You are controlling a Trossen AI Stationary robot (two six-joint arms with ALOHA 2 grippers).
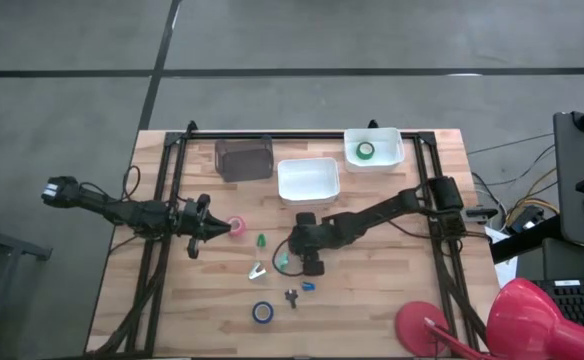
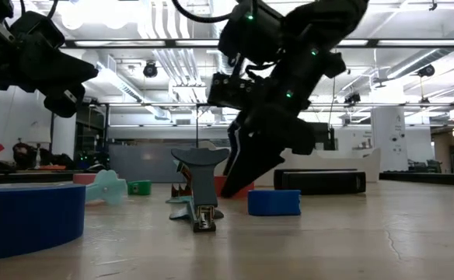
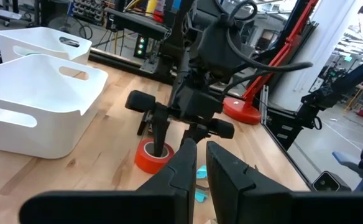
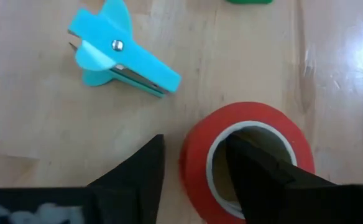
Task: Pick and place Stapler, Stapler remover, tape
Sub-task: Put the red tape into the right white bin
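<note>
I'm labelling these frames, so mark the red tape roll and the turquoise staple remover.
red tape roll (image 4: 197, 149): right wrist view, on its outer red wall.
turquoise staple remover (image 4: 145, 66): right wrist view, on its plastic handle.

Far edge: I see two white bins (image 1: 308, 180) — one more to the right (image 1: 374, 148) — and a dark bin (image 1: 244, 159).
Surface: wooden table (image 1: 392, 270).
Near right corner: red lamp (image 1: 517, 320).
</note>
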